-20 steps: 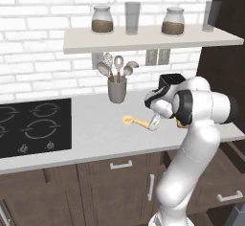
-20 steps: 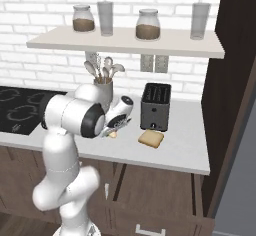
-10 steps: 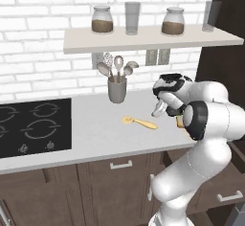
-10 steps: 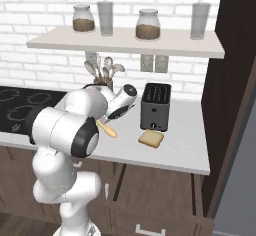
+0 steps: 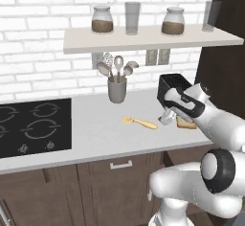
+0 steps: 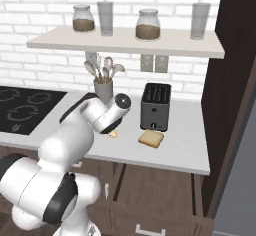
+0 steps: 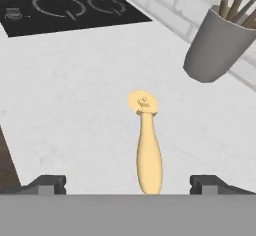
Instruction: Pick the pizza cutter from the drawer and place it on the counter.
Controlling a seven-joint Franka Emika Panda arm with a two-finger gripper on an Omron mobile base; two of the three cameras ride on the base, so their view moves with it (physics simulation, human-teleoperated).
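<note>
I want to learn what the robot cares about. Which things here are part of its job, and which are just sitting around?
Job: pizza cutter, lying on the counter; open gripper; drawer.
Sitting around: toaster, toast slice, utensil pot, hob, shelf jars.

Your arm hides most of the cutter (image 6: 113,133) in the right view; the hob (image 5: 33,127) runs off frame

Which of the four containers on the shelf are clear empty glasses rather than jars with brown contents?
The second from the left and the far-right one are tall, lidless, empty glasses. The other two, first and third, are squat lidded jars holding brown contents.
</note>
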